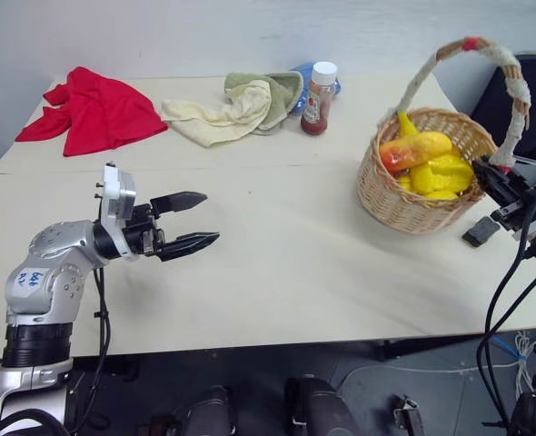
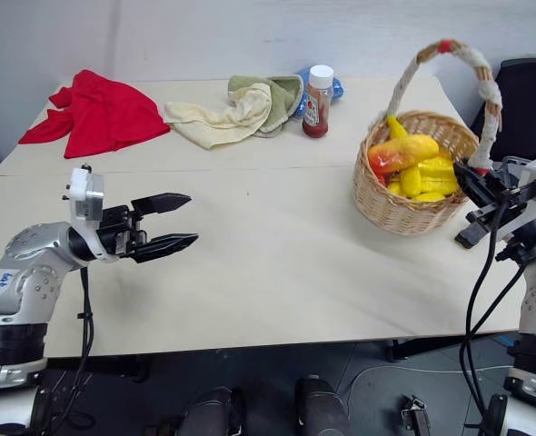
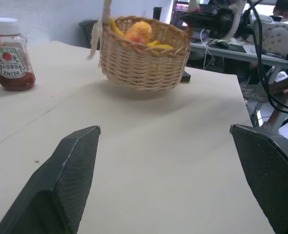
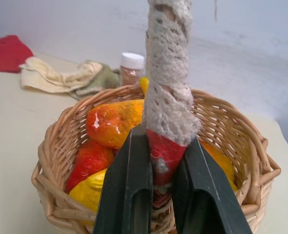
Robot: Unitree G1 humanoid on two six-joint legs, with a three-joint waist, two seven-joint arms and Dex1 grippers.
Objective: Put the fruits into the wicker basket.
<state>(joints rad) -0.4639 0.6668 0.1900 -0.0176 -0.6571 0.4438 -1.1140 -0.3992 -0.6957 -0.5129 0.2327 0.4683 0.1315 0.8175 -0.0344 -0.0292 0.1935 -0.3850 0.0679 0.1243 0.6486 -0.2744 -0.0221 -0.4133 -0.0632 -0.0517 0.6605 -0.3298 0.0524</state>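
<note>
Right gripper (image 4: pixel 156 195) jaws clamping wicker basket (image 4: pixel 241 146) handle, fruits (image 4: pixel 112 122) inside

Banana (image 1: pixel 408 127) and orange-red mango (image 1: pixel 415 150) inside upright tan wicker basket (image 1: pixel 391 195).

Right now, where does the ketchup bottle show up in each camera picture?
Left eye view: ketchup bottle at the table's far side, left of the wicker basket.
Right eye view: same spot.
Left wrist view: at the picture's edge.
Right wrist view: its white cap and upper body behind the basket rim.
Shared landmark: the basket.
</note>
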